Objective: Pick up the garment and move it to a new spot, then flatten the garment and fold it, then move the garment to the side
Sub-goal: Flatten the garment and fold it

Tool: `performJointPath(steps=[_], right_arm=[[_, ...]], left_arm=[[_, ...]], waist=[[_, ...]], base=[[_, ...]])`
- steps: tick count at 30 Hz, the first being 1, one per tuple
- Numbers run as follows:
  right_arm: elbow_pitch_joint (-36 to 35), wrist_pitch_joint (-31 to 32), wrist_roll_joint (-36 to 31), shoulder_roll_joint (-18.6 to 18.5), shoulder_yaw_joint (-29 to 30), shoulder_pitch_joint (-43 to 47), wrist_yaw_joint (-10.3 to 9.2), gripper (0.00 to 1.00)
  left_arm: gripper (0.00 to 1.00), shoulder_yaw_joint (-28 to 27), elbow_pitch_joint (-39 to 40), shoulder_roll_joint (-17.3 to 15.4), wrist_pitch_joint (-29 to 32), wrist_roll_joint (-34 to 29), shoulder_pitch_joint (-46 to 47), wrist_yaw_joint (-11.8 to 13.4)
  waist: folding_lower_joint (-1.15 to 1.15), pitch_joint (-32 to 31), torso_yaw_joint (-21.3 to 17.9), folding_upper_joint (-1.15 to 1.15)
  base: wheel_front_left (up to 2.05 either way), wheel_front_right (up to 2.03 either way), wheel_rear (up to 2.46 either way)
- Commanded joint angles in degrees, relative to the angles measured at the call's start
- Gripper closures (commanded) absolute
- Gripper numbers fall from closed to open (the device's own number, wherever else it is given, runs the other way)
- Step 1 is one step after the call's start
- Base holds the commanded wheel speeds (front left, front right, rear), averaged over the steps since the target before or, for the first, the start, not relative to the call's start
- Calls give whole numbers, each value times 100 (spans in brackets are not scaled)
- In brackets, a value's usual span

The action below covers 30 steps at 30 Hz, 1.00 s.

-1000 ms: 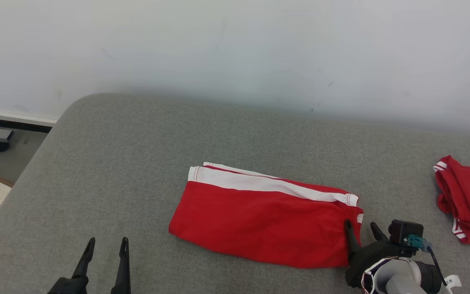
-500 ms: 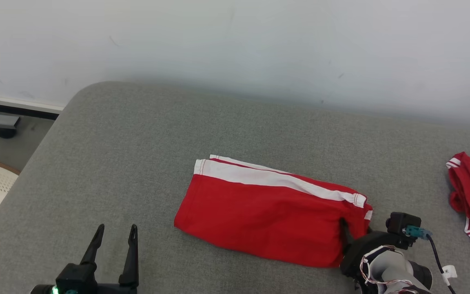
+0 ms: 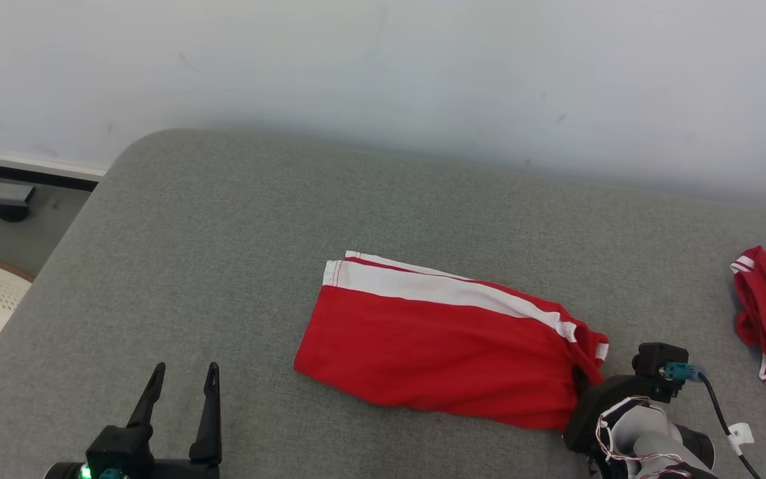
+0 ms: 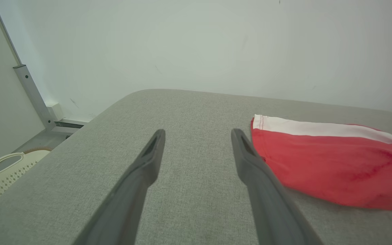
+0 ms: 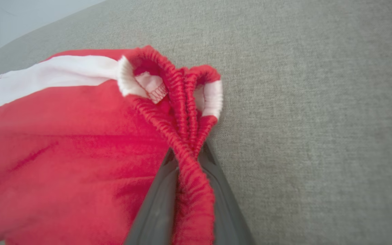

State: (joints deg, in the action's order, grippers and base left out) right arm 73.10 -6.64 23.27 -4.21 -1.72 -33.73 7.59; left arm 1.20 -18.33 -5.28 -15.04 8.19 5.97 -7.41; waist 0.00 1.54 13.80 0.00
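Soft matt red cloth garment (image 3: 443,346), ribbed elastic waistband (image 5: 186,112), on coarse-woven matt grey upholstery (image 3: 223,233)

Long dark fingers (image 3: 208,412), a green light (image 3: 84,472) behind the left ones; pale grey right forearm (image 3: 649,447) with teal plug (image 3: 677,371), black cable (image 3: 717,407), white tag (image 3: 741,434)

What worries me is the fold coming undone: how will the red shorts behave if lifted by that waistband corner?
Probably floppy: the red shorts lie flat, and their waistband bunches where the right gripper pinches it. Lifted from that corner alone, they would likely drape and unfold. Thin cloth, so probably light.
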Motion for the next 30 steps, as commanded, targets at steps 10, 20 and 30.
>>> performJointPath(steps=[10, 20, 30], right_arm=[[117, -28, -603, -461, 383, 242, -27, 100], [-177, 243, -165, -372, 466, -55, -20, 100], [-1862, 1504, 1257, -62, -754, 47, -20, 100]], left_arm=[[0, -124, -27, 41, -18, -53, -121, -5], [0, -201, -33, 129, -18, 12, -277, 0], [0, -131, -96, 183, -18, 21, -294, -1]], waist=[[0, -172, -221, 0], [0, -256, -453, 0], [0, -364, -548, 0]], base=[[0, 0, 0], [0, 0, 0], [0, 0, 0]])
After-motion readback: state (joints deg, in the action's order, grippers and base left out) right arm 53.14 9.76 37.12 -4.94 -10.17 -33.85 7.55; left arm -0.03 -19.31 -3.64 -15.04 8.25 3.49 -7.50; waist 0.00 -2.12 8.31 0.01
